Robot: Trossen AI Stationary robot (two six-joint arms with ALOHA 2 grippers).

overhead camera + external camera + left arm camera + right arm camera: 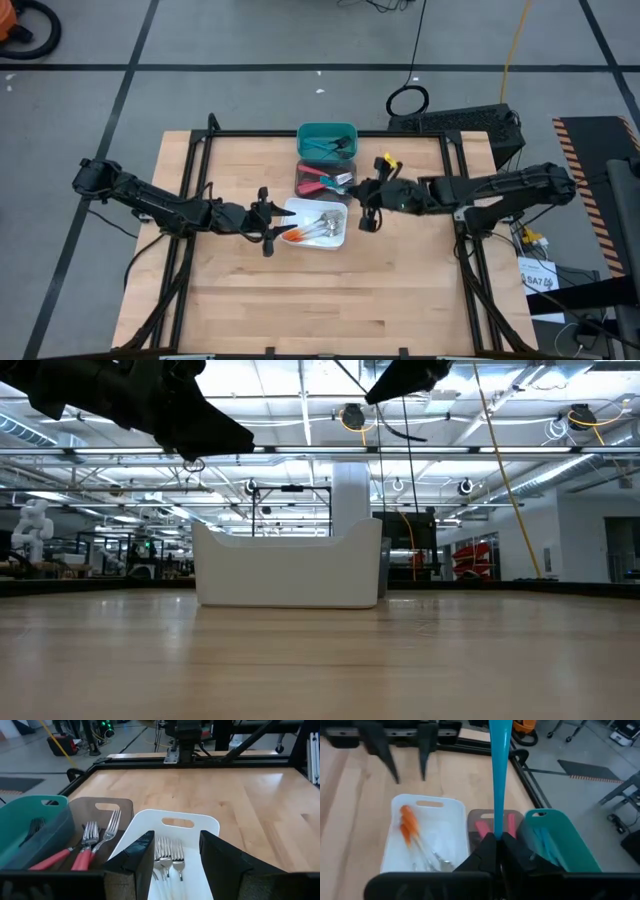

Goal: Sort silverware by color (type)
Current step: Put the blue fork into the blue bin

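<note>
Blue-handled fork [498, 775], seemingly missing overhead, sits pinched in right tool [497, 842]; left tool [175, 852] spread.

Left gripper [268, 221] hovering mid-table, fingers parted; right gripper [366, 208] opposite, fingers pinching together.

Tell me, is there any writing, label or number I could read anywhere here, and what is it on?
"BA7": roughly how the white tag on the floor by the table's right side reads in the high view; the rest of its print is too small to read.
Bins, forks, arms, table: no readable text.
Room behind the table in the low view: no sign can be made out.
</note>
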